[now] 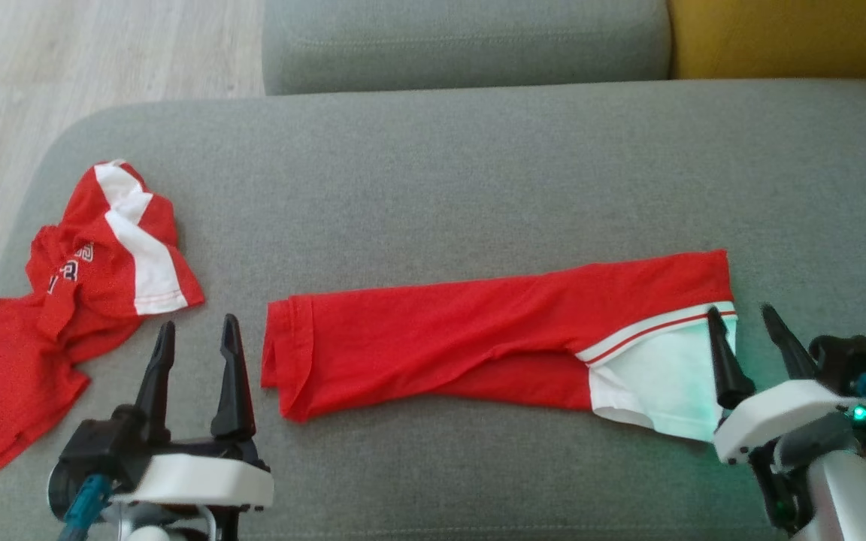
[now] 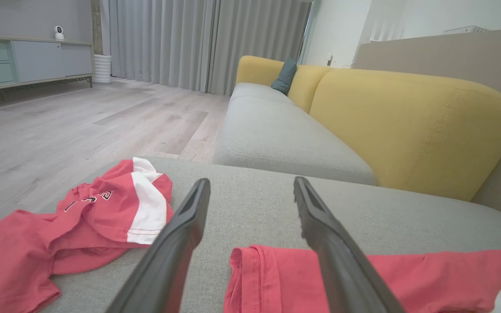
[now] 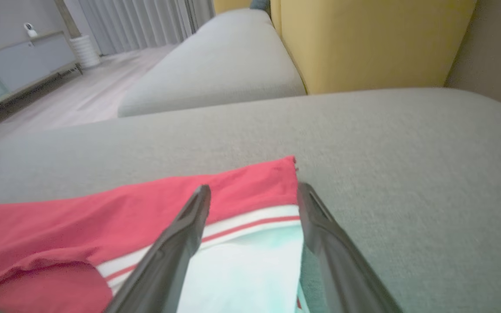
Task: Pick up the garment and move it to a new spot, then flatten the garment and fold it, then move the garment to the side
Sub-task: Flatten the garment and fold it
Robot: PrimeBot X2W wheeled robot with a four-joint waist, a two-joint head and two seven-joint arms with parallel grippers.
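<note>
A red garment (image 1: 478,338) with a white end and red-and-white stripe lies folded into a long band across the grey sofa seat (image 1: 478,188). Its red hem end (image 2: 268,278) sits just right of my left gripper (image 1: 196,330), which is open and empty above the cushion. My right gripper (image 1: 741,315) is open at the garment's white end (image 3: 246,269), its left finger over the white cloth and its right finger off the edge. In the right wrist view the fingers (image 3: 181,243) straddle the white corner without closing on it.
A second red and white jersey (image 1: 80,300) lies crumpled at the seat's left end, close to the edge and the wooden floor (image 1: 65,68). A grey cushion (image 1: 463,41) and a yellow backrest (image 1: 794,37) rise behind. Bare seat stretches behind the garment.
</note>
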